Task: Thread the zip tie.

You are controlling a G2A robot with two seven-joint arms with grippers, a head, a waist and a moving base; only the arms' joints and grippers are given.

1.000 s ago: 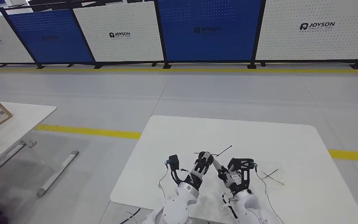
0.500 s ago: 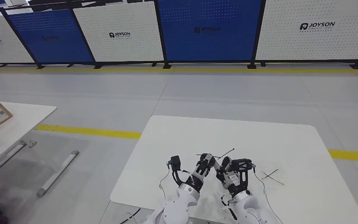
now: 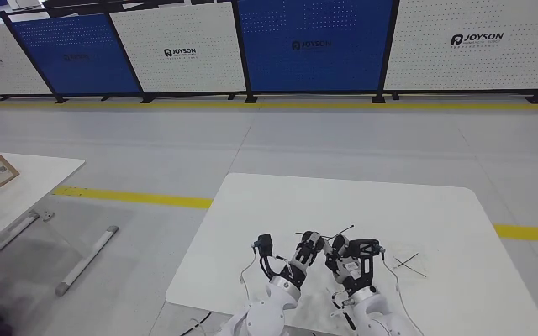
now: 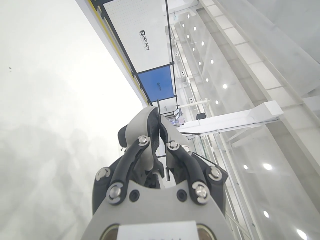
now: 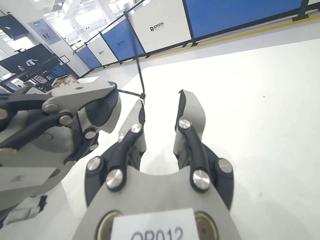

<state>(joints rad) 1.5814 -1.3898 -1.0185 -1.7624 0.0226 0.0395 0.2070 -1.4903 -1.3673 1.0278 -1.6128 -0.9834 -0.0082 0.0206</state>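
Since the earlier frames the right arm has closed in on the left; both sets of fingers now sit side by side over the near part of the worktop [image 3: 353, 202].

Left fingers [image 4: 143, 126] are clenched on one end of the zip tie [image 5: 137, 61], a thin, flexible black plastic strap. Right fingers [image 5: 192, 111] stand released, holding nothing.

A short run of strap leaves the left fingers and meets the small blocky head [image 5: 143, 96]. The head sits just off the tip of the right finger nearest the left arm, not in the gap. From the head the long tail rises away from both arms, slightly bowed. Whether the tail already passes through the head cannot be told.

Judgement: the free right arm is placed to take the tail, and needs a small shift toward the left arm first.

Pads are ribbed black rubber on grey shells. The worktop is smooth and white. Spare ties [image 3: 409, 263] lie beyond the right arm.
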